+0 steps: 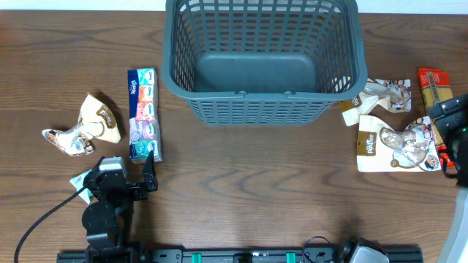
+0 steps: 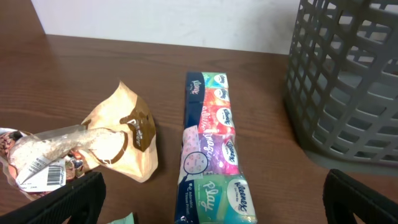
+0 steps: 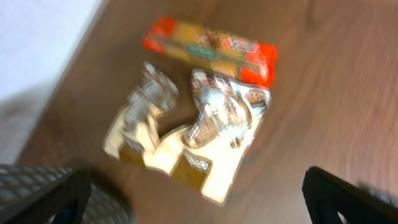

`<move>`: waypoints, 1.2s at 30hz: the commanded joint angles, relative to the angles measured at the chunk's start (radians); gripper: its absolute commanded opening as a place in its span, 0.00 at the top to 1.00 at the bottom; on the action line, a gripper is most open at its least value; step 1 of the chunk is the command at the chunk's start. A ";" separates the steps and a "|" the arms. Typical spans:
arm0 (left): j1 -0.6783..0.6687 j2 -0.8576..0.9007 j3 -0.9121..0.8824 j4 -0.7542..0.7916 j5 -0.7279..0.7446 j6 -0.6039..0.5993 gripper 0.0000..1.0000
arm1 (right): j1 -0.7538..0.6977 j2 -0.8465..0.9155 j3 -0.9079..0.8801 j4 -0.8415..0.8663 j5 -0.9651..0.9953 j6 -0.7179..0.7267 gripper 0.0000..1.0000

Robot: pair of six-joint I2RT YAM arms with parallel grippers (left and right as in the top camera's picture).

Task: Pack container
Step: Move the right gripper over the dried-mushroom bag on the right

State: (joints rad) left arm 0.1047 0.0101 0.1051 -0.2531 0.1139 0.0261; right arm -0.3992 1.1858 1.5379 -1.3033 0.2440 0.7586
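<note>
L fingers (image 2: 67, 200) wide apart, empty, basket (image 2: 348, 81) ahead-right; R fingers (image 3: 351, 199) likewise, basket leftward.

Kleenex brand is printed repeatedly along multicolour tissue pack (image 2: 211, 155); word "play" is read on its green end section. Barcode label is seen on crumpled snack packet (image 2: 56, 155), digits illegible. Lettering on pale packets (image 3: 186, 134) and orange-ended pack (image 3: 211, 50) is blurred, unreadable.
</note>
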 commanded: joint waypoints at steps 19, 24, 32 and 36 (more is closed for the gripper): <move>0.005 -0.006 -0.025 -0.003 0.010 -0.002 0.01 | -0.014 0.178 -0.009 0.145 -0.038 0.344 0.01; 0.005 -0.006 -0.025 -0.003 0.010 -0.002 0.01 | -0.015 0.323 -0.009 0.182 -0.040 0.450 0.01; 0.005 -0.006 -0.025 -0.003 0.010 -0.002 0.01 | -0.034 0.571 -0.009 0.219 -0.176 0.586 0.01; 0.005 -0.006 -0.025 -0.003 0.010 -0.002 0.01 | -0.035 0.639 -0.009 0.206 -0.154 0.599 0.01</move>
State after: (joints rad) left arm 0.1047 0.0101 0.1051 -0.2531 0.1135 0.0261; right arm -0.4244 1.8034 1.5314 -1.0874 0.0853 1.3048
